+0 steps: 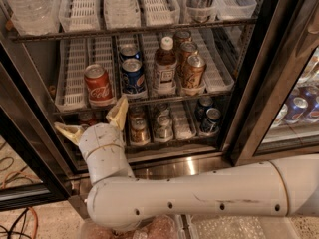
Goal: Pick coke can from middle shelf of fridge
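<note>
The coke can (pixel 98 85) is red with white script and a silver top. It stands upright at the front of a white lane tray on the middle shelf (pixel 149 99) of the open fridge (pixel 251 78). My gripper (pixel 92 122) is just below and in front of the can, on the end of the white arm that comes in from the lower right. Its two cream fingers (pixel 118 113) are spread apart and hold nothing. The right finger tip reaches up to the shelf's front edge, to the right of the can.
A blue Pepsi can (pixel 132 75), a brown bottle (pixel 165 66) and gold-brown cans (pixel 193 71) stand to the right of the coke can. Water bottles (pixel 30 6) stand on the top shelf. Several cans (pixel 139 130) sit on the lower shelf. The steel base (pixel 184 166) is below.
</note>
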Robot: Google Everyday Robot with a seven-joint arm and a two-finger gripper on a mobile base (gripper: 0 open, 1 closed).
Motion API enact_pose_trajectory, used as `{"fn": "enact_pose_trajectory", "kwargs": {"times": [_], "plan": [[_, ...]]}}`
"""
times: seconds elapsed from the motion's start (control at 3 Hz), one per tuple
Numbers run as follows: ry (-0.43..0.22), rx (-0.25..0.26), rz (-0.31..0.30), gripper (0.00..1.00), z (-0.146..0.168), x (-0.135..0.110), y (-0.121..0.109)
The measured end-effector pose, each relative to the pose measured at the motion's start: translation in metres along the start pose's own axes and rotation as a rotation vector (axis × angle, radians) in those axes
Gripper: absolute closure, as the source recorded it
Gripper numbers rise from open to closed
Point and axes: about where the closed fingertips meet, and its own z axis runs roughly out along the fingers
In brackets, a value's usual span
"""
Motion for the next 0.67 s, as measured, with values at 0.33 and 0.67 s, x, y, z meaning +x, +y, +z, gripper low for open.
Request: {"fn": "enact_pose_trajectory", "kwargs": {"times": [0.33,0.67], "plan": [[0.050,0.029,-0.034,0.00,-0.0032,0.0059,-0.0155],[0.057,0.030,-0.032,0.00,-0.0033,0.0076,-0.0159]]}}
